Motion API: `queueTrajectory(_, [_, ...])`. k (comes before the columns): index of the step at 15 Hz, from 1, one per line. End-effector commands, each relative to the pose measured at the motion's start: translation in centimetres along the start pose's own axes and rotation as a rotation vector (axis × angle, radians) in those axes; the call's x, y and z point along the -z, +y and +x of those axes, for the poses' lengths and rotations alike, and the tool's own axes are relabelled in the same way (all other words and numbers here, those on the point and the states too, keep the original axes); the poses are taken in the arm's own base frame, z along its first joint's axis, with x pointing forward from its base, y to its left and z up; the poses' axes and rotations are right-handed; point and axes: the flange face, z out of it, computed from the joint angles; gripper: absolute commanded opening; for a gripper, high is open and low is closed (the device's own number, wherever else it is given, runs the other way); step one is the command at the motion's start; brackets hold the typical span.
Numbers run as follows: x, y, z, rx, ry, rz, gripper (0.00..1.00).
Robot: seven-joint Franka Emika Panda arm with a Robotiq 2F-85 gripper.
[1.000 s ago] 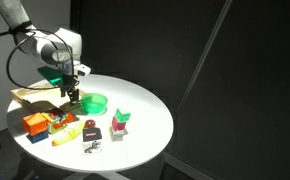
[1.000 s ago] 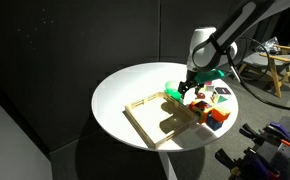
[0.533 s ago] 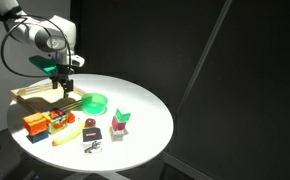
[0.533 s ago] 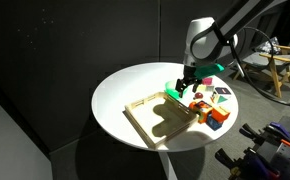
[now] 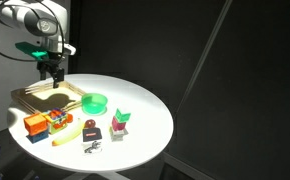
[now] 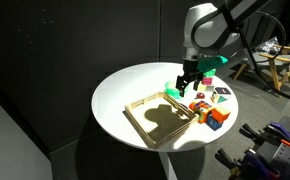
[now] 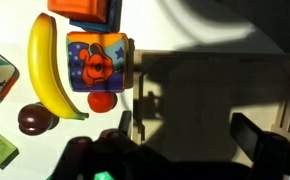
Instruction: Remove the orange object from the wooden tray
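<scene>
The orange block [image 5: 34,124] lies on a blue block outside the wooden tray [image 5: 45,109], next to a colourful box [image 5: 57,120]. It also shows in the other exterior view [image 6: 217,117] and at the top edge of the wrist view [image 7: 83,10]. The tray [image 6: 137,124] is empty and partly in shadow; in the wrist view its floor [image 7: 205,90] lies under the jaws. My gripper [image 5: 53,72] hangs open and empty above the tray, seen too in an exterior view [image 6: 188,85] and in the wrist view [image 7: 190,130].
On the table beside the tray are a green bowl [image 5: 95,102], a banana [image 7: 47,65], a red ball [image 7: 102,101], a dark plum [image 7: 35,119] and a pink-and-green box [image 5: 121,123]. The table edge is close behind the tray.
My gripper has risen and moved from beside the green bowl back over the tray. It stays open and empty. The orange block has not moved.
</scene>
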Motion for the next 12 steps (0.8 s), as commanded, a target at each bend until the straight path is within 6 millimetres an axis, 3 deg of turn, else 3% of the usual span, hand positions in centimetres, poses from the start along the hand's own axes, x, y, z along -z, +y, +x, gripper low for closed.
queueTrajectory(1, [1.5,-1.1,-2.1,0.054,-0.031,-0.021,1.0])
queueTrajectory(12, [4.3,-4.1,-7.3,0.163,0.02,-0.097,1.0])
